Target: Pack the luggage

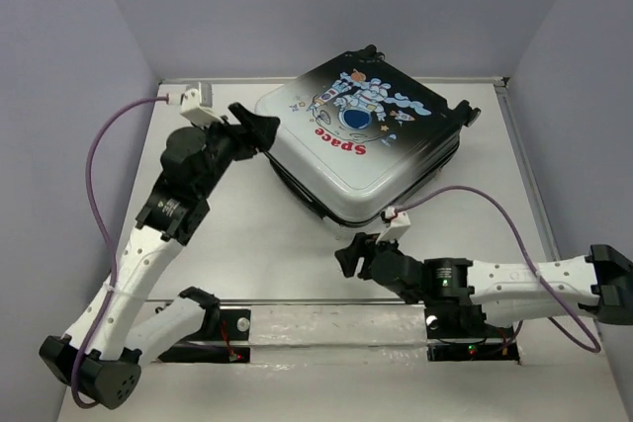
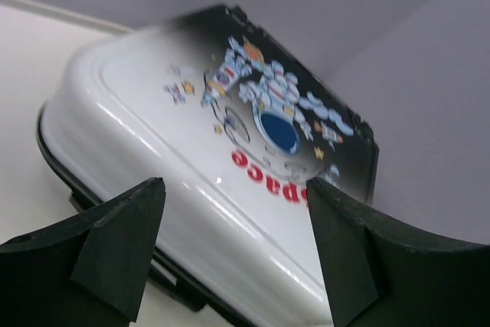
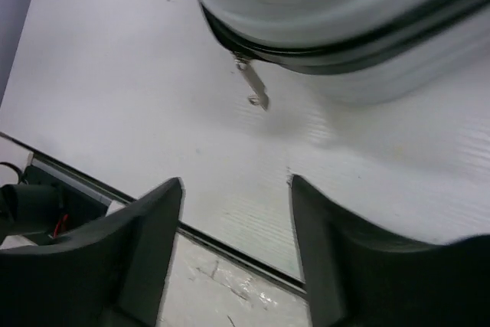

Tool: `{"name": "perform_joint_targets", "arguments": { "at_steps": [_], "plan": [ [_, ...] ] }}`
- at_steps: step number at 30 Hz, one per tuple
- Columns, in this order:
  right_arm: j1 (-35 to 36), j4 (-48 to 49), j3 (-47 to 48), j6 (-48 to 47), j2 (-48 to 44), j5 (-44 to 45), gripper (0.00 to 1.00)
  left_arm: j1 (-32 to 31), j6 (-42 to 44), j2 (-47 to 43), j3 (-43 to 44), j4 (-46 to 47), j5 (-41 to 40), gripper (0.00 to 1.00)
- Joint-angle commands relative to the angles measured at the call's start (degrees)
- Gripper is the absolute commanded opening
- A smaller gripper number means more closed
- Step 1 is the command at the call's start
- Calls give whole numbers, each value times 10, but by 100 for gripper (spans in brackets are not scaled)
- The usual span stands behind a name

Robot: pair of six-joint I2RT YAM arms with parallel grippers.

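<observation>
Two black fingers of the left hand (image 2: 233,193) fill the foreground of its wrist view, spread wide and gripping nothing, just beside the left corner of the luggage (image 1: 361,135). The luggage lies flat with its lid down and astronaut print up. The right hand (image 3: 236,185), also spread and empty, hangs just off the luggage's near corner, where a metal zipper pull (image 3: 254,86) dangles; it is probably placed there to work the zip. The luggage rests on a bare white tabletop (image 1: 247,254), enclosed by plain lilac-grey walls (image 1: 316,7).
</observation>
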Motion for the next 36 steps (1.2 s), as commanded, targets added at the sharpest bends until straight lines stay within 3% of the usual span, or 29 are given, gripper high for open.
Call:
{"name": "perform_joint_targets", "arguments": {
  "at_steps": [1, 3, 6, 11, 17, 24, 28, 31, 36],
  "plan": [
    [-40, -160, -27, 87, -86, 18, 26, 88, 35, 103, 112, -26, 90, 86],
    [-101, -164, -32, 63, -112, 10, 7, 119, 35, 150, 153, -30, 113, 86],
    [-244, -157, -32, -6, -146, -38, 7, 174, 29, 239, 224, -32, 138, 84],
    [-361, -147, 13, -104, -168, -51, 7, 241, 10, 391, 328, -16, 195, 83],
    [-529, -62, 27, -169, -85, -195, 7, 250, -17, 589, 468, -35, 290, 75],
    [-606, 27, 56, -195, 29, -292, 7, 240, -22, 738, 559, -28, 354, 60],
    [-606, 90, 96, -215, 92, -329, 7, 215, -39, 757, 509, 39, 371, 58],
    [-606, 114, 115, -229, 136, -362, 7, 210, -79, 717, 398, 141, 364, 55],
    [-606, 179, 176, -269, 212, -483, 7, 212, -184, 625, 133, 350, 316, 47]
  ]
}}
